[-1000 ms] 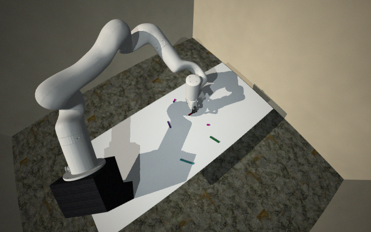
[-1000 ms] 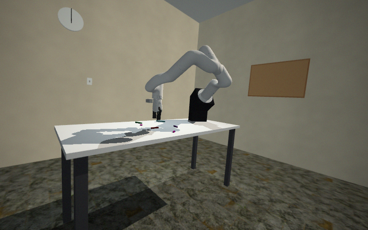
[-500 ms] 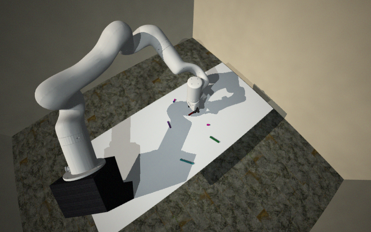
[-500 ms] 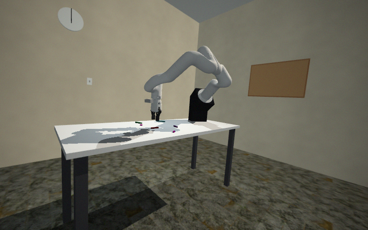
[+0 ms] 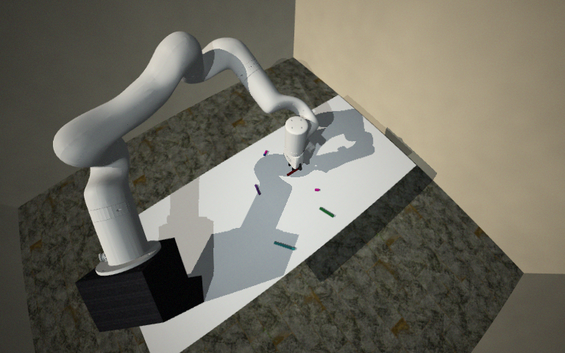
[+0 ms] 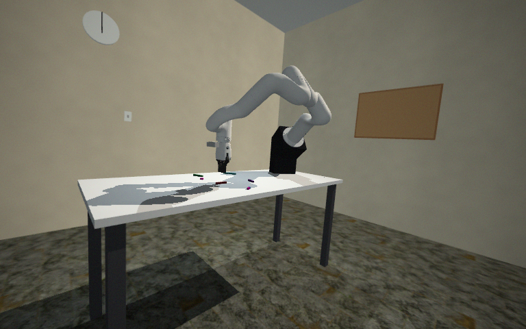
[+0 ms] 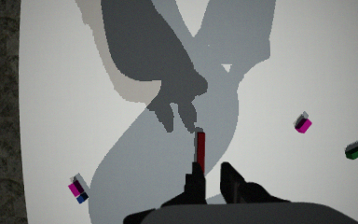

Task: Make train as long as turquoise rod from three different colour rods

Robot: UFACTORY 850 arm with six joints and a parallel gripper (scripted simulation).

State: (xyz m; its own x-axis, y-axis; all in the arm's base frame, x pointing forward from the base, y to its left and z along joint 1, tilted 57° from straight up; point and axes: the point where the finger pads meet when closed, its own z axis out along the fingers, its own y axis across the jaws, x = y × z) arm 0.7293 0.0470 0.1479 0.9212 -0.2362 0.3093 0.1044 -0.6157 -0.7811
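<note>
The red rod [image 5: 293, 171] lies flat on the white table under my gripper [image 5: 294, 168]. In the wrist view the red rod [image 7: 200, 149] runs under the left of the two dark fingers of my gripper [image 7: 209, 175]. The fingers are partly closed, the rod lies below the left finger, and a gap shows on the right side. The turquoise rod [image 5: 285, 245] lies near the table's front edge. A short magenta rod [image 5: 317, 190] lies to the right and also shows in the wrist view [image 7: 303, 124]. A magenta and blue pair [image 7: 77, 190] lies to the left.
A green rod [image 5: 327, 212] lies right of the turquoise one, and its end shows in the wrist view [image 7: 351, 150]. A purple rod [image 5: 257, 189] lies towards the arm's black base [image 5: 137, 287]. A beige wall stands close behind the table's far edge.
</note>
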